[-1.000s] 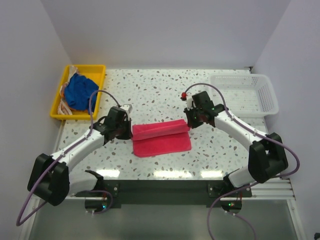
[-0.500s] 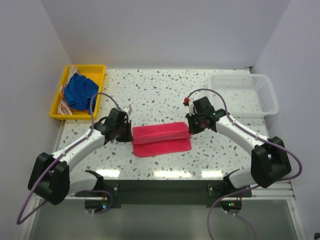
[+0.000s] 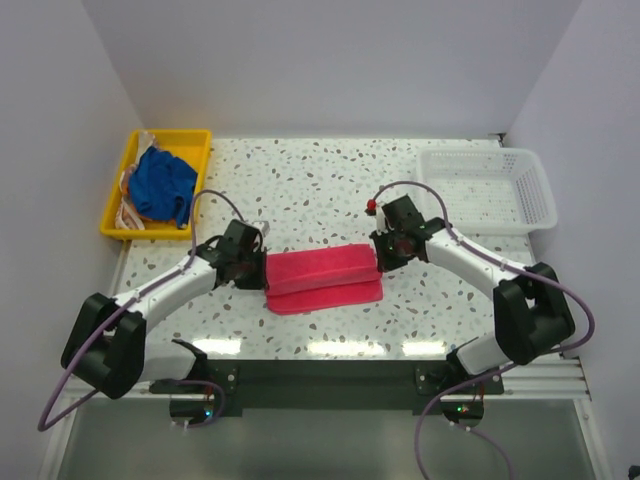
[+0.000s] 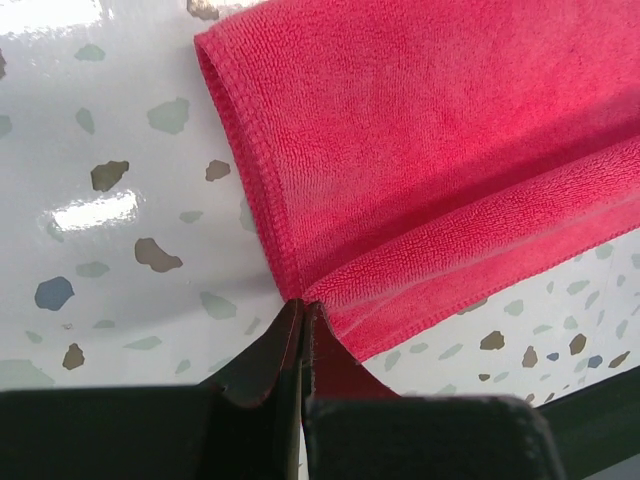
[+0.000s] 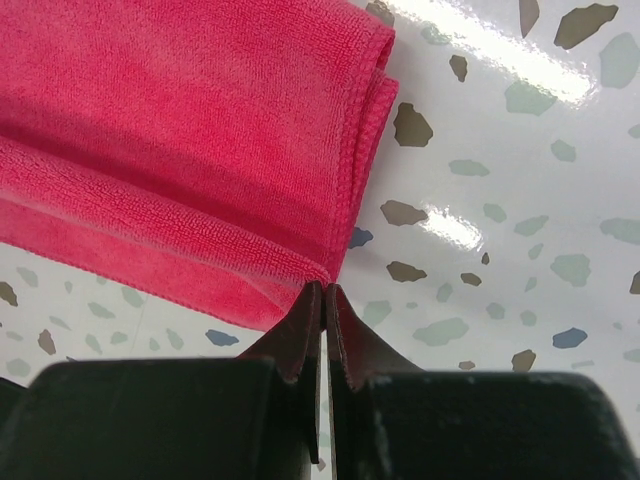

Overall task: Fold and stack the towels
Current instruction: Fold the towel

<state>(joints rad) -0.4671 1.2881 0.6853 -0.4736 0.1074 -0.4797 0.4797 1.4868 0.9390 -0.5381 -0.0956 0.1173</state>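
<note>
A hot pink towel point(image 3: 322, 278) lies mid-table with its far half folded over toward the near edge. My left gripper point(image 3: 258, 268) is shut on the towel's left corner point(image 4: 300, 297). My right gripper point(image 3: 378, 256) is shut on the right corner point(image 5: 325, 280). Both hold the folded layer a little above the lower layer. The pink cloth point(image 4: 420, 150) fills the upper part of the left wrist view, and in the right wrist view it point(image 5: 170, 150) fills the upper left. A royal blue towel point(image 3: 162, 184) lies crumpled in the yellow tray point(image 3: 128, 160), over an orange and white cloth point(image 3: 131, 212).
The yellow tray stands at the far left of the speckled table point(image 3: 320, 180). A white mesh basket point(image 3: 490, 190) stands at the far right. Grey walls close in the left, back and right sides.
Both grippers have carried the pink towel's far edge toward the near edge, so the folded layer now covers more of the lower layer.
</note>
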